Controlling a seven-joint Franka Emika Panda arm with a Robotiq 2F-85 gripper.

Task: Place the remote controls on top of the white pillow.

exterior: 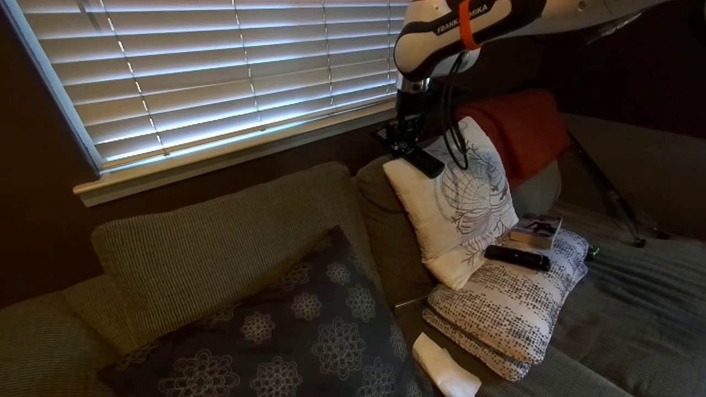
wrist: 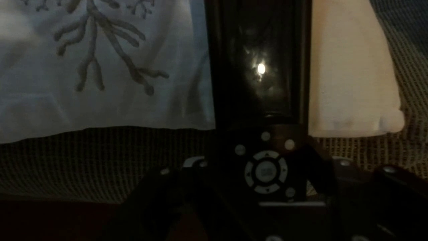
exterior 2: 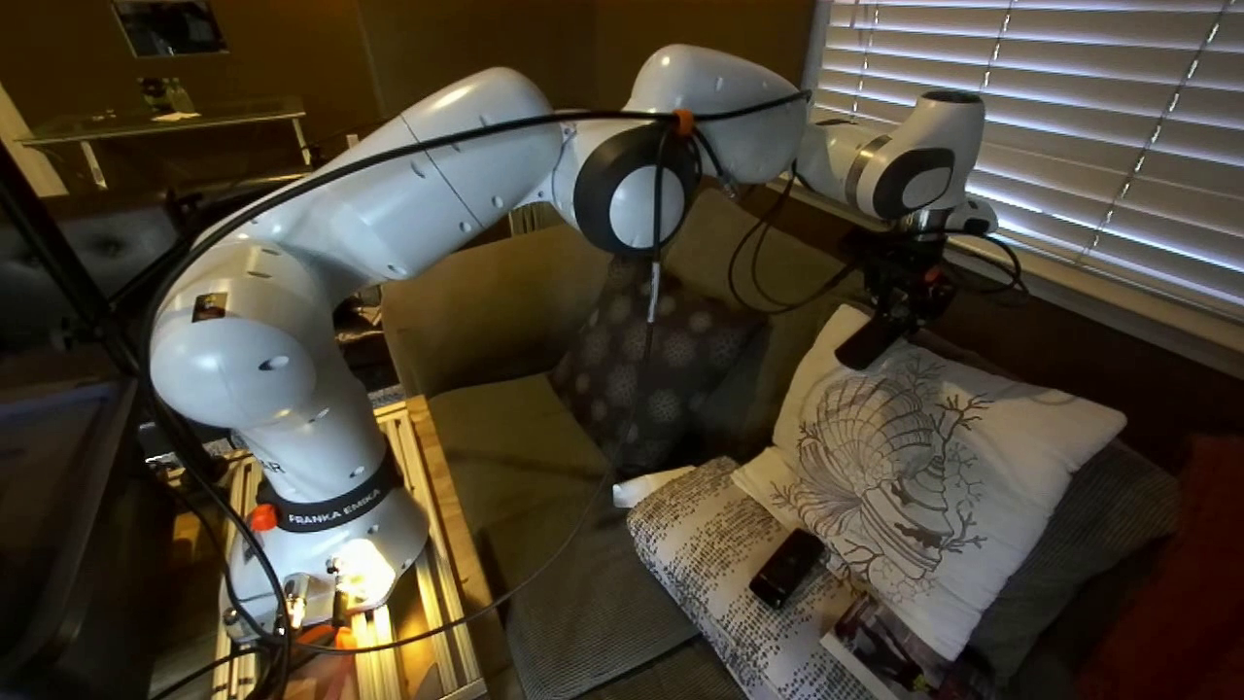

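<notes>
My gripper (exterior: 404, 144) is shut on a slim black remote (exterior: 426, 162), which sticks out from the jaws over the upper edge of the white pillow (exterior: 475, 193). This held remote (exterior 2: 868, 340) and the gripper (exterior 2: 912, 299) also show in the other exterior camera's picture, above the pillow (exterior 2: 889, 467) with its grey shell and coral print. In the wrist view the remote (wrist: 257, 83) lies between the dark fingers (wrist: 264, 157), its round button pad visible, the pillow (wrist: 117, 90) behind it. Contact with the pillow cannot be told. Another black remote (exterior: 517, 258) lies on the spotted pillow, also visible here (exterior 2: 787, 569).
The white pillow leans on the sofa back. Below it are stacked spotted pillows (exterior: 496, 309) with a book (exterior: 536, 230). A dark floral cushion (exterior: 309, 331), a white cloth (exterior: 445, 366) and a red blanket (exterior: 518, 127) lie around. The window sill (exterior: 248, 140) runs behind the arm.
</notes>
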